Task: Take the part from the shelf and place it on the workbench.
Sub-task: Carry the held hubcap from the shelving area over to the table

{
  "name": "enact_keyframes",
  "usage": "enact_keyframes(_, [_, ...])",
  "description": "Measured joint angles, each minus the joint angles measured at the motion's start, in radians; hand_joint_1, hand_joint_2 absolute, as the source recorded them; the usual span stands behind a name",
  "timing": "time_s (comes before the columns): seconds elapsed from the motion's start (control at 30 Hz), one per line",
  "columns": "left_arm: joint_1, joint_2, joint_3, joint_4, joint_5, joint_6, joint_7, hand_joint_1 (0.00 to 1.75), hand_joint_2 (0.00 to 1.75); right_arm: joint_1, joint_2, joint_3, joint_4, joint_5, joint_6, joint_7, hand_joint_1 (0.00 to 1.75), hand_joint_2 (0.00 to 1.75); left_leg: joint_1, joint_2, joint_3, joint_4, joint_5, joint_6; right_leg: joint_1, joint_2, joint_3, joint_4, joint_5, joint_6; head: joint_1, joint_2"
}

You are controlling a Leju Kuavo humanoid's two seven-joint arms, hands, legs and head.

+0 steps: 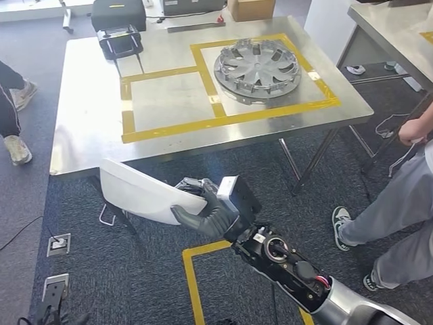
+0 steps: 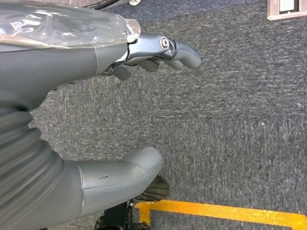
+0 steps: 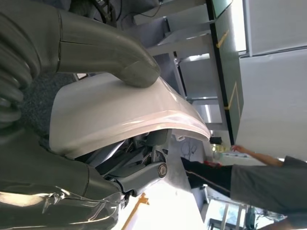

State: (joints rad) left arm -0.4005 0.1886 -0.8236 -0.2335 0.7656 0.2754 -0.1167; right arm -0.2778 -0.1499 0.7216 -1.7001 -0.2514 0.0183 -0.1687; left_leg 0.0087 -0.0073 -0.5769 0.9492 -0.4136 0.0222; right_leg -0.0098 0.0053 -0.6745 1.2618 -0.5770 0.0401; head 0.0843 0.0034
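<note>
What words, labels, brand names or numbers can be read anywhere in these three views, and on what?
None can be read.
The white part held by the right hand is plain.
The hubcap on the workbench shows no legible marking.
The black case carries a small yellow mark, too blurred to read.
The cardboard box shows no legible print.

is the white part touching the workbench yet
Apart. The head view shows the white part held by the right hand below and in front of the workbench edge, over dark carpet.
</note>
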Motion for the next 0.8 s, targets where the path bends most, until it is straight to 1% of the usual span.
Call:
enact_keyframes(0.03, [0.001, 0.000, 0.000, 0.000, 0.000, 0.000, 0.000, 0.00, 1.75, 0.000, 0.000, 0.000, 0.002, 0.000, 0.000, 0.000, 1.75, 1.75, 0.000, -0.001, 0.010, 0.000, -0.007, -0.001, 0.000, 0.000, 0.004, -0.029, 0.035, -0.002, 0.001, 0.000])
enact_keyframes(0.07, [0.002, -0.001, 0.000, 0.000, 0.000, 0.000, 0.000, 0.00, 1.75, 0.000, 0.000, 0.000, 0.003, 0.000, 0.000, 0.000, 1.75, 1.75, 0.000, -0.002, 0.021, 0.000, -0.014, -0.003, 0.000, 0.000, 0.024, -0.092, 0.085, -0.006, 0.003, 0.000])
enact_keyframes(0.1, [0.002, -0.001, 0.000, 0.000, 0.000, 0.000, 0.000, 0.00, 1.75, 0.000, 0.000, 0.000, 0.004, 0.000, 0.000, 0.000, 1.75, 1.75, -0.001, -0.002, 0.032, 0.000, -0.022, -0.006, 0.002, 0.000, 0.052, -0.163, 0.128, -0.011, 0.004, 0.000])
enact_keyframes(0.13, [0.001, -0.002, 0.000, 0.000, 0.000, 0.000, 0.000, 0.00, 1.75, -0.001, 0.001, 0.000, 0.006, 0.000, 0.000, 0.000, 1.75, 1.75, -0.002, -0.003, 0.039, 0.000, -0.028, -0.009, 0.004, 0.000, 0.079, -0.226, 0.159, -0.017, 0.004, 0.000])
enact_keyframes(0.17, [0.000, -0.002, 0.000, 0.000, -0.001, -0.001, 0.000, 0.00, 1.75, -0.001, 0.001, 0.000, 0.006, 0.000, 0.000, 0.000, 1.75, 1.75, -0.003, -0.003, 0.041, 0.001, -0.032, -0.013, 0.007, -0.001, 0.098, -0.268, 0.170, -0.022, 0.003, 0.000])
enact_keyframes(0.23, [-0.001, -0.002, 0.000, 0.000, -0.001, -0.001, 0.000, 0.00, 1.75, -0.002, 0.002, 0.000, 0.008, 0.000, -0.001, 0.000, 1.75, 1.75, -0.005, -0.001, 0.038, 0.001, -0.036, -0.021, 0.010, -0.001, 0.113, -0.298, 0.159, -0.031, 0.000, 0.000])
enact_keyframes(0.27, [-0.001, -0.001, 0.000, 0.000, -0.001, -0.001, 0.000, 0.00, 1.75, -0.001, 0.003, 0.000, 0.009, 0.000, -0.001, 0.000, 1.75, 1.75, -0.005, 0.000, 0.037, 0.000, -0.039, -0.025, 0.007, 0.000, 0.119, -0.307, 0.154, -0.035, 0.002, 0.000])
enact_keyframes(0.3, [-0.002, -0.001, 0.000, 0.000, -0.001, -0.001, 0.000, 0.00, 1.75, -0.001, 0.003, 0.000, 0.009, 0.000, -0.001, 0.000, 1.75, 1.75, -0.005, 0.001, 0.035, 0.009, -0.045, -0.030, 0.004, 0.001, 0.126, -0.315, 0.152, -0.038, 0.001, 0.000])
enact_keyframes(0.33, [-0.004, -0.001, 0.000, 0.000, -0.001, -0.001, 0.000, 0.00, 1.75, -0.002, 0.005, -0.001, 0.009, 0.000, -0.001, -0.001, 1.75, 1.75, -0.004, 0.002, 0.024, 0.036, -0.058, -0.035, 0.002, 0.001, 0.135, -0.322, 0.151, -0.042, -0.001, 0.000])
enact_keyframes(0.37, [-0.005, 0.000, 0.000, 0.000, -0.001, -0.001, 0.000, 0.00, 1.75, -0.002, 0.006, -0.001, 0.009, 0.000, -0.001, -0.001, 1.75, 1.75, -0.003, 0.002, -0.002, 0.087, -0.078, -0.039, 0.000, 0.000, 0.146, -0.327, 0.148, -0.047, -0.003, 0.000])
enact_keyframes(0.4, [-0.005, -0.001, 0.000, 0.000, -0.002, -0.001, 0.000, 0.00, 1.75, -0.002, 0.006, 0.000, 0.010, 0.000, -0.001, -0.001, 1.75, 1.75, -0.002, 0.002, -0.042, 0.156, -0.099, -0.042, 0.001, 0.000, 0.152, -0.329, 0.144, -0.050, -0.006, 0.000])
enact_keyframes(0.43, [-0.004, -0.001, 0.000, 0.000, -0.001, -0.001, 0.000, 0.00, 1.75, -0.002, 0.007, 0.000, 0.010, 0.000, -0.001, -0.001, 1.75, 1.75, -0.001, 0.002, -0.089, 0.228, -0.117, -0.045, 0.001, -0.001, 0.157, -0.329, 0.139, -0.053, -0.008, 0.000])
enact_keyframes(0.47, [-0.001, -0.001, 0.000, 0.000, -0.001, -0.001, 0.000, 0.00, 1.75, -0.001, 0.007, 0.000, 0.012, 0.000, -0.001, 0.000, 1.75, 1.75, 0.000, 0.003, -0.130, 0.282, -0.122, -0.047, 0.001, 0.000, 0.163, -0.329, 0.134, -0.054, -0.008, 0.000])
enact_keyframes(0.5, [0.002, -0.001, 0.000, 0.001, -0.001, -0.001, 0.000, 0.00, 1.75, 0.000, 0.007, 0.001, 0.014, 0.000, -0.001, 0.000, 1.75, 1.75, 0.001, 0.003, -0.156, 0.301, -0.109, -0.048, 0.001, 0.001, 0.169, -0.329, 0.128, -0.054, -0.009, 0.000])
enact_keyframes(0.53, [0.004, -0.001, 0.000, 0.001, -0.001, -0.001, 0.000, 0.00, 1.75, 0.001, 0.007, 0.001, 0.016, 0.000, -0.001, 0.000, 1.75, 1.75, 0.003, 0.003, -0.161, 0.279, -0.076, -0.049, 0.001, 0.003, 0.178, -0.328, 0.120, -0.052, -0.009, 0.000])
enact_keyframes(0.57, [0.004, 0.000, 0.000, 0.001, -0.001, -0.001, 0.000, 0.00, 1.75, 0.001, 0.007, 0.001, 0.017, 0.000, -0.001, 0.000, 1.75, 1.75, 0.004, 0.003, -0.145, 0.219, -0.028, -0.048, 0.001, 0.004, 0.188, -0.328, 0.112, -0.049, -0.009, 0.000])
enact_keyframes(0.6, [0.004, 0.000, 0.000, 0.001, -0.001, -0.001, 0.000, 0.00, 1.75, 0.001, 0.007, 0.001, 0.018, 0.000, -0.001, 0.000, 1.75, 1.75, 0.006, 0.004, -0.118, 0.144, 0.016, -0.047, 0.001, 0.004, 0.199, -0.328, 0.102, -0.046, -0.010, 0.000])
enact_keyframes(0.63, [0.003, 0.000, 0.000, 0.001, -0.001, -0.001, 0.000, 0.00, 1.75, 0.001, 0.007, 0.000, 0.018, 0.000, -0.001, 0.000, 1.75, 1.75, 0.005, 0.004, -0.089, 0.077, 0.045, -0.046, 0.003, 0.004, 0.204, -0.327, 0.093, -0.041, -0.011, 0.000])
enact_keyframes(0.67, [0.001, 0.000, 0.000, 0.001, -0.001, -0.001, 0.000, 0.00, 1.75, 0.000, 0.008, 0.000, 0.018, 0.000, -0.001, 0.000, 1.75, 1.75, 0.004, 0.003, -0.069, 0.034, 0.056, -0.042, 0.005, 0.005, 0.207, -0.327, 0.084, -0.036, -0.013, 0.000])
enact_keyframes(0.7, [0.000, 0.000, 0.000, 0.001, -0.001, -0.001, 0.000, 0.00, 1.75, -0.001, 0.008, 0.000, 0.018, 0.000, -0.001, 0.000, 1.75, 1.75, 0.002, 0.003, -0.058, 0.016, 0.051, -0.037, 0.007, 0.005, 0.208, -0.328, 0.078, -0.031, -0.013, 0.000])
enact_keyframes(0.73, [0.000, 0.000, 0.000, 0.001, -0.001, -0.001, 0.000, 0.00, 1.75, -0.001, 0.008, 0.000, 0.018, 0.000, -0.001, -0.001, 1.75, 1.75, -0.001, 0.002, -0.054, 0.014, 0.041, -0.031, 0.008, 0.005, 0.209, -0.330, 0.072, -0.026, -0.013, 0.000])
enact_keyframes(0.8, [0.000, 0.000, 0.000, 0.001, -0.001, -0.001, -0.001, 0.00, 1.75, -0.001, 0.008, 0.000, 0.017, 0.000, 0.000, -0.001, 1.75, 1.75, 0.000, 0.000, -0.048, 0.014, 0.032, -0.017, 0.005, 0.004, 0.215, -0.327, 0.060, -0.015, -0.010, 0.000])
